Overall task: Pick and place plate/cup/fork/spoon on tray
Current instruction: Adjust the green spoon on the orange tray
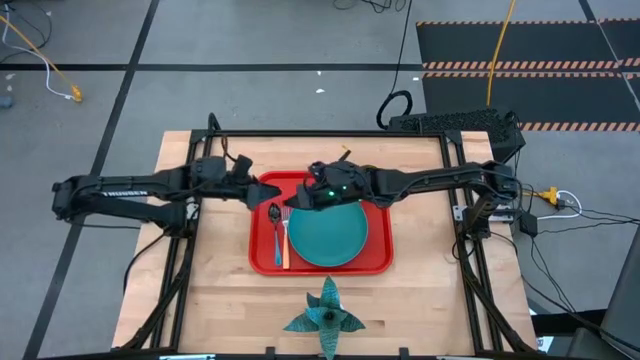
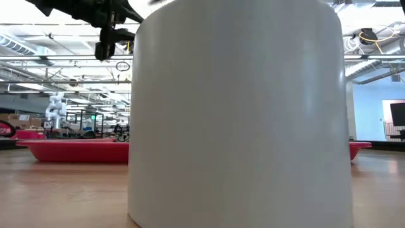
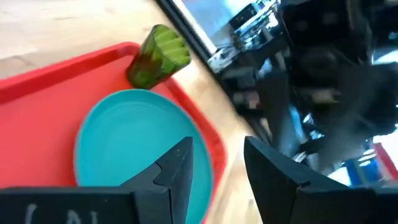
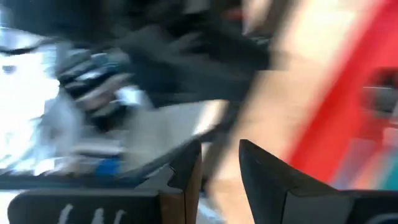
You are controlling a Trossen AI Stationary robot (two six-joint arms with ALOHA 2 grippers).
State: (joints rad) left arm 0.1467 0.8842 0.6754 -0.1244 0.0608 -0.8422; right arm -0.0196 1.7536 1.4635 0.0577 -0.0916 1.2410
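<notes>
Since the cup already stands upright inside the tray, against its rim just past the plate, nothing seems left to fetch. The spoon and fork lie side by side on the tray to the left of the plate, their handles pointing to the table's front edge. From the cup outward, the left gripper faces it across the plate, fingers parted and empty. The right gripper hangs over the tray's back left part, likewise parted around nothing. In the high view its arm hides the cup, so the right arm is probably nearer.
</notes>
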